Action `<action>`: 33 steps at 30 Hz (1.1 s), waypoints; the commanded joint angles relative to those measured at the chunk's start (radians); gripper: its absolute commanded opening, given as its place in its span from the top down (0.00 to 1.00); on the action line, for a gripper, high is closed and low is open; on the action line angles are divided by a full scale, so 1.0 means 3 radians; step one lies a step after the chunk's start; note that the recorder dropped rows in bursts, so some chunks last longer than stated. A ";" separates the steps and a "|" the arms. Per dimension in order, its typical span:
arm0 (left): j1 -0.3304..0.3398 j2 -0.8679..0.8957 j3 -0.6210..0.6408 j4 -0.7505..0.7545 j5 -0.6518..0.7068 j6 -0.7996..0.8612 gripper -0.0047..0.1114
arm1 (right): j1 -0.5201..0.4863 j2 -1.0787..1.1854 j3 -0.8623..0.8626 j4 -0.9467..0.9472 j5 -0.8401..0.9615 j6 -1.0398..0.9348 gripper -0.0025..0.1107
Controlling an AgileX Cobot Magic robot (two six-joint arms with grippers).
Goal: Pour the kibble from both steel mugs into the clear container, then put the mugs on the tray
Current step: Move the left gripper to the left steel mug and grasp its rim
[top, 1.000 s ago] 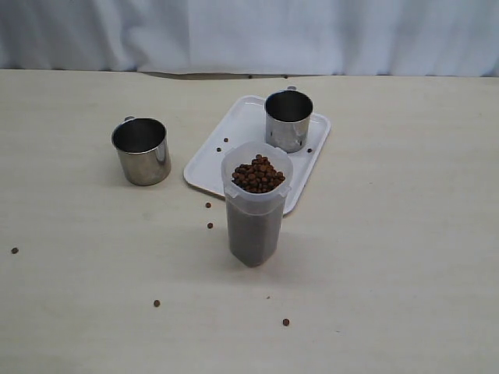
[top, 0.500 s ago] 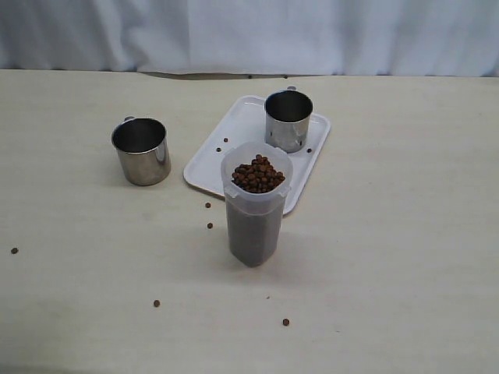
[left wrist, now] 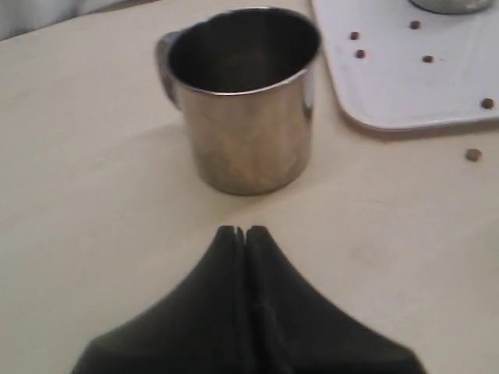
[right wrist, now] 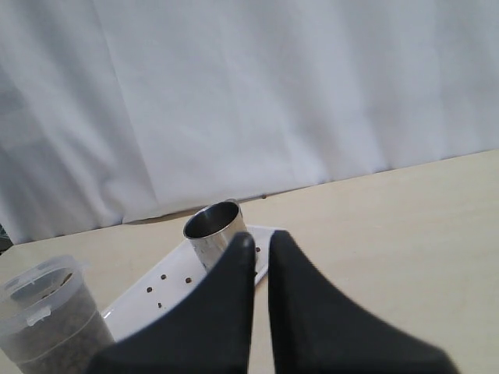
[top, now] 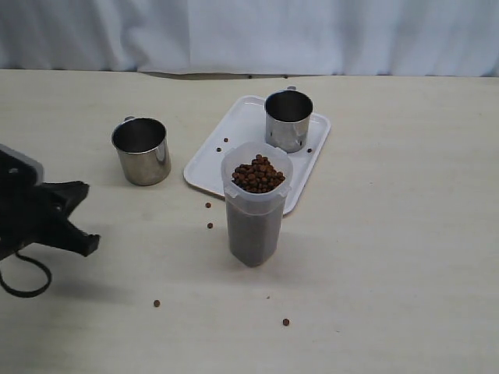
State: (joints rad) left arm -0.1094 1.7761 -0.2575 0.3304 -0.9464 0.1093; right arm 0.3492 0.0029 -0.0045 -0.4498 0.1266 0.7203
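Pouring looks done, kibble heaped in the clear container and one steel mug on the tray, so the left gripper, jaws pressed together and empty, must open around the other mug on the tabletop beside the tray.

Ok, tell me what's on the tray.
One steel mug stands upright on the tray, with a few loose kibble pellets near it. The clear container in front covers the tray's near edge, so anything there is hidden.
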 commanded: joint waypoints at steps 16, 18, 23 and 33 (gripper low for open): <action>0.0945 0.1483 -0.1224 0.2337 -0.0611 -0.0737 0.89 | 0.0008 -0.0010 0.0015 0.0016 0.0007 -0.0005 0.93; 0.0945 0.1483 -0.1276 0.2347 -0.0633 -0.0636 0.79 | 0.0008 -0.0010 0.0015 0.0016 0.0007 -0.0005 0.93; 0.0945 0.1483 -0.1418 0.2340 -0.0662 -0.0636 0.36 | 0.0008 -0.0010 0.0015 0.0016 0.0007 -0.0005 0.93; 0.0794 0.1544 -0.1698 0.2231 -0.0827 -0.0819 0.24 | 0.0008 -0.0010 0.0015 0.0016 0.0007 -0.0011 0.93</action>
State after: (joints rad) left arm 0.1584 2.2240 -0.7429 1.0116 -1.1838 -0.1151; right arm 0.3492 0.0029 -0.0045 -0.4498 0.1266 0.7203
